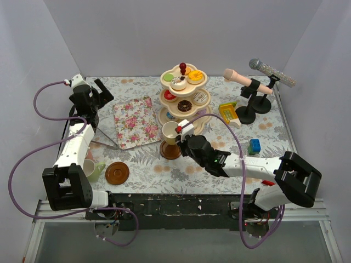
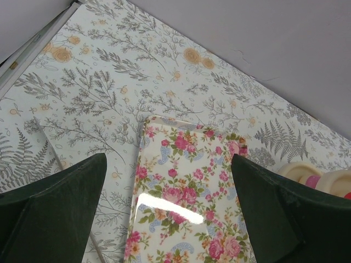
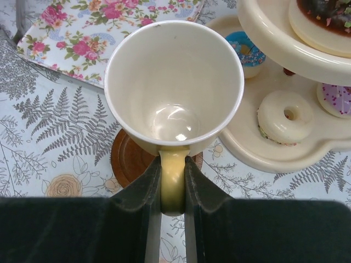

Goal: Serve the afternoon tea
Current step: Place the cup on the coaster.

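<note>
The cream three-tier stand (image 1: 184,94) with its red knob (image 1: 182,67) stands at the back centre and carries toy donuts and cakes. My right gripper (image 1: 184,137) is shut on the handle of a pale yellow cup (image 1: 171,131), upright over a brown saucer (image 1: 170,151); I cannot tell if they touch. In the right wrist view my gripper (image 3: 173,186) pinches the handle of the empty cup (image 3: 174,82) above the saucer (image 3: 129,160), beside the stand's bottom tier (image 3: 263,153) with a white donut (image 3: 285,116). My left gripper (image 1: 103,92) is open and empty, back left.
A floral tray (image 1: 134,121) lies left of the stand, under my left gripper (image 2: 167,213) in the left wrist view, where the tray (image 2: 186,192) fills the middle. A second saucer (image 1: 117,173) and a green cup (image 1: 97,169) sit front left. Metal tongs (image 1: 104,140), microphones (image 1: 249,82) and blocks (image 1: 229,112) lie around.
</note>
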Tool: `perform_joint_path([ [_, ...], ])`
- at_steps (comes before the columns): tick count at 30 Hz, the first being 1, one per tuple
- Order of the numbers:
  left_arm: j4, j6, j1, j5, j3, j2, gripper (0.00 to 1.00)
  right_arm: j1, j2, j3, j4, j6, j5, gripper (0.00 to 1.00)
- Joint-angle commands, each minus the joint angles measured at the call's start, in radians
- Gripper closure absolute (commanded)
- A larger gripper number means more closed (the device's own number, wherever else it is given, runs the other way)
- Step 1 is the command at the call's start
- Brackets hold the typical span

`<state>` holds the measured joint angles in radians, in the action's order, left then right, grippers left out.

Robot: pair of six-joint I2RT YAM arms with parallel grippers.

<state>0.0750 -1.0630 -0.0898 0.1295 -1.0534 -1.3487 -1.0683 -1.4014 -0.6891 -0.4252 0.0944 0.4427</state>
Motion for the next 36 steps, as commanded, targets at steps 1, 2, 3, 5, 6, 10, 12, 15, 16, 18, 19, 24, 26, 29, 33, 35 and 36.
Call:
perform_joint_path([
  [1, -0.011, -0.002, -0.005, -0.013, 0.010, 0.008, 0.02, -0.007, 0.004, -0.021, -0.162, 0.018, 0.004, 0.99],
  [2, -0.009, 0.000, -0.004, -0.014, 0.009, 0.010, 0.02, -0.007, -0.004, -0.029, -0.155, 0.024, 0.001, 0.99],
  [3, -0.009, 0.000, -0.005, -0.016, 0.010, 0.008, 0.02, -0.007, -0.010, -0.033, -0.144, 0.025, -0.001, 0.99],
  [5, -0.009, 0.000, -0.005, -0.018, 0.009, 0.008, 0.02, -0.009, -0.019, -0.039, -0.130, 0.028, -0.002, 0.99],
  [6, -0.009, -0.002, -0.005, -0.019, 0.010, 0.008, 0.02, -0.009, -0.019, -0.040, -0.126, 0.028, -0.004, 0.99],
  [10, -0.011, -0.002, -0.005, -0.019, 0.012, 0.006, 0.02, -0.013, -0.016, -0.033, -0.110, 0.033, -0.004, 0.99],
  [12, -0.011, -0.002, -0.005, -0.022, 0.012, 0.008, 0.02, -0.016, -0.013, -0.027, -0.109, 0.036, -0.002, 0.99],
  [15, -0.011, -0.002, -0.004, -0.024, 0.010, 0.008, 0.02, -0.019, -0.019, -0.026, -0.098, 0.047, -0.009, 0.99],
  [16, -0.011, -0.003, -0.004, -0.025, 0.012, 0.008, 0.02, -0.021, -0.022, -0.024, -0.096, 0.045, -0.009, 0.99],
  [18, -0.011, -0.003, -0.004, -0.027, 0.012, 0.006, 0.02, -0.022, -0.025, -0.027, -0.095, 0.045, -0.006, 0.99],
  [19, -0.011, -0.003, -0.004, -0.027, 0.012, 0.008, 0.02, -0.022, -0.027, -0.029, -0.090, 0.044, 0.001, 0.99],
  [24, -0.012, -0.002, -0.004, -0.027, 0.013, 0.006, 0.02, -0.022, -0.041, -0.033, -0.080, 0.045, 0.001, 0.99],
  [26, -0.012, -0.003, -0.005, -0.028, 0.013, 0.008, 0.02, -0.022, -0.047, -0.038, -0.067, 0.048, 0.001, 0.99],
  [29, -0.014, -0.003, -0.005, -0.028, 0.013, 0.006, 0.02, -0.025, -0.044, -0.033, -0.067, 0.056, -0.001, 0.99],
  [33, -0.012, -0.003, -0.005, -0.028, 0.012, 0.006, 0.02, -0.024, -0.041, -0.030, -0.063, 0.057, -0.002, 0.99],
  [35, -0.012, -0.003, -0.005, -0.028, 0.013, 0.006, 0.02, -0.025, -0.041, -0.032, -0.064, 0.057, -0.007, 0.99],
  [36, -0.012, -0.003, -0.004, -0.028, 0.013, 0.008, 0.02, -0.027, -0.039, -0.032, -0.061, 0.057, -0.007, 0.99],
])
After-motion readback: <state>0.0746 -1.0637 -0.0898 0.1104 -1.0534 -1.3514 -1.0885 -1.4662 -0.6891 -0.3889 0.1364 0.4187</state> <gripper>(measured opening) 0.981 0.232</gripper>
